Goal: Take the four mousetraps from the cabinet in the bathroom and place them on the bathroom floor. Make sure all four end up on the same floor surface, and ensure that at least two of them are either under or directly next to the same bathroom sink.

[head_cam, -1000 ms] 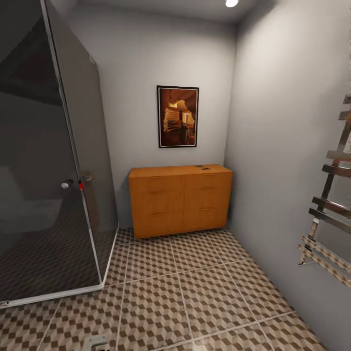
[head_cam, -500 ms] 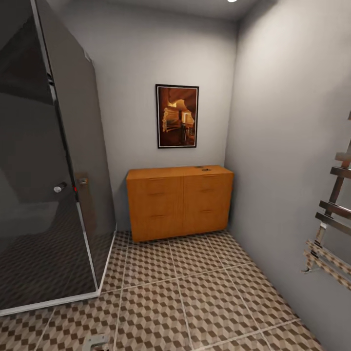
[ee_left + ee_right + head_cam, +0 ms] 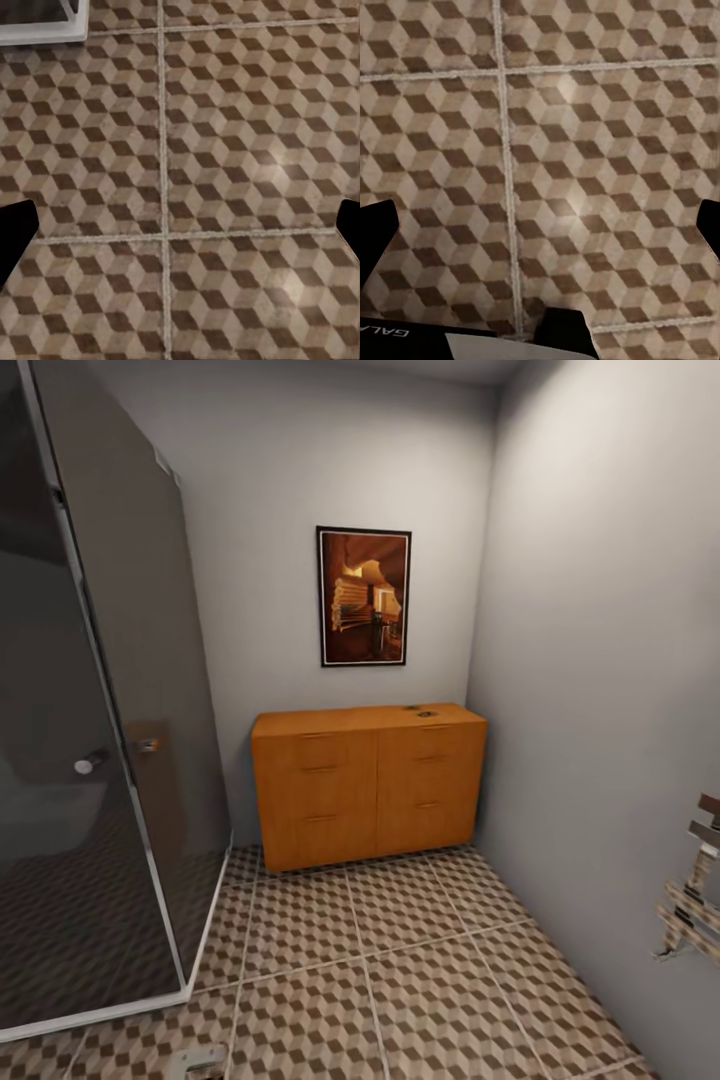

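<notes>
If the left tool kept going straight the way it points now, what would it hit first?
Most likely the bathroom floor of brown, beige and cream cube-patterned tiles: the left tool points down at it, fingers spread wide, with nothing visible between. How far off is unclear.

- Ahead of us the cabinet (image 3: pixel 368 784) stands on the bathroom floor (image 3: pixel 400 960), its back to the far wall and its right end in the corner against the right-hand wall.
- On the cabinet's top, toward its right rear, we see two small items (image 3: pixel 420 711) lying just beside each other; they are too small for us to tell what they are.
- A framed picture (image 3: pixel 364 596) hangs on the far wall above the cabinet.
- To the cabinet's left stands a shower enclosure (image 3: pixel 90 740), reaching forward along our left side.
- On the right-hand wall, nearer to us, a towel rail (image 3: pixel 692 905) sticks out.
- Each wrist view looks down on floor tiles (image 3: pixel 225 150), and the left one takes in a corner of the shower base (image 3: pixel 41 22).
</notes>
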{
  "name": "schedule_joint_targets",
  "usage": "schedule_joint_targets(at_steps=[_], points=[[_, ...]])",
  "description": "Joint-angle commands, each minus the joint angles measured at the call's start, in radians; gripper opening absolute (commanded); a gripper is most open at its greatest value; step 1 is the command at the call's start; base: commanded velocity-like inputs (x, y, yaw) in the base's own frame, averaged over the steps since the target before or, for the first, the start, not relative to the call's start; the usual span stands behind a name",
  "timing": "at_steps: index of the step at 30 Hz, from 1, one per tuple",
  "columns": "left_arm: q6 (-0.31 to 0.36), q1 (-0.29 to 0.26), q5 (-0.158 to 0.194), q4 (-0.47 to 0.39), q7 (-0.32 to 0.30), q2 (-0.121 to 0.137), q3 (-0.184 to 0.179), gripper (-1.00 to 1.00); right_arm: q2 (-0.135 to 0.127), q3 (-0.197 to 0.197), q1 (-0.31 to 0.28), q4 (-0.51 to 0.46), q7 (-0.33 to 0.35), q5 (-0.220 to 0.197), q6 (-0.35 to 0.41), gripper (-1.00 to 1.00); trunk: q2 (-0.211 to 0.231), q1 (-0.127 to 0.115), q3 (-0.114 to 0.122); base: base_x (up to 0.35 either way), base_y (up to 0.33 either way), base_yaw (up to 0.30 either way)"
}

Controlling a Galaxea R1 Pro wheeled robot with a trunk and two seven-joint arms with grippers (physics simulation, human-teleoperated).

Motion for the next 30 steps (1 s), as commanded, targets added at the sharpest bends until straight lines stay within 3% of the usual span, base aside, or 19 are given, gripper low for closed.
schedule_joint_targets(at_steps=[1, 30], points=[[-0.003, -0.001, 0.007, 0.001, 0.002, 0.000, -0.009, 1.00, 0.000, 0.007, -0.002, 0.003, -0.006, 0.004, -0.004, 1.00, -0.001, 0.001, -0.001, 0.321, 0.000, 0.000], [-0.003, 0.000, 0.007, 0.000, 0.004, -0.001, -0.009, 1.00, -0.002, 0.007, -0.002, 0.003, -0.006, 0.004, -0.004, 1.00, -0.001, 0.001, -0.001, 0.322, 0.000, 0.000]])
